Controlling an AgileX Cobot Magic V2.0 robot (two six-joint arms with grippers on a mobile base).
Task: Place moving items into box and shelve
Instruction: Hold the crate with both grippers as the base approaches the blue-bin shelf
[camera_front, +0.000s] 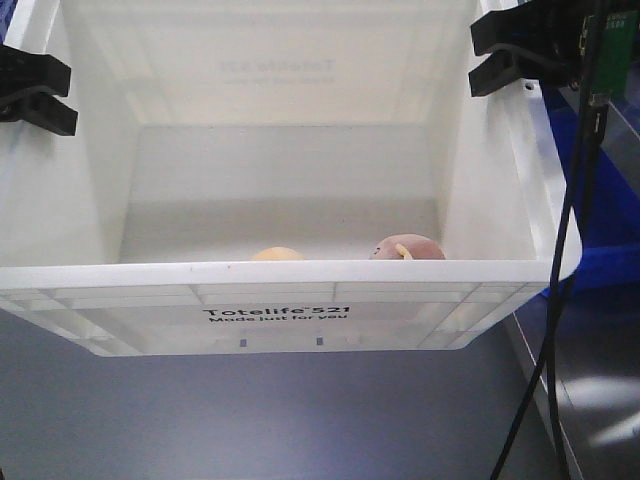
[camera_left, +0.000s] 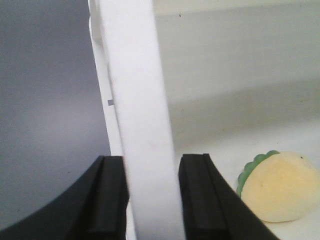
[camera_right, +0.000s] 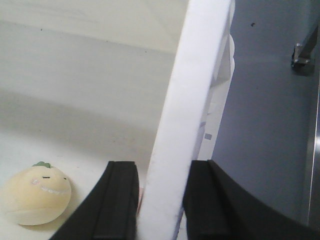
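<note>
White box (camera_front: 300, 272), both moving items (camera_front: 410, 248) lying on its floor by the near wall, was clamped at opposite rims by left gripper (camera_front: 60, 93) and right gripper (camera_front: 492, 60); uneven lifting might slip a rim free.

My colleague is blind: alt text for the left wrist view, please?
The left gripper clamps the side wall of a white crate between black fingers. Inside, at lower right, lies a cream lump with a green frill; outside is grey surface.

We seem to be in a lab or storeroom: a white crate (camera_front: 300, 272), a blue plastic bin (camera_front: 606, 266) beside it, a dangling black cable (camera_front: 548, 340) and a bare grey surface (camera_front: 300, 420).
</note>
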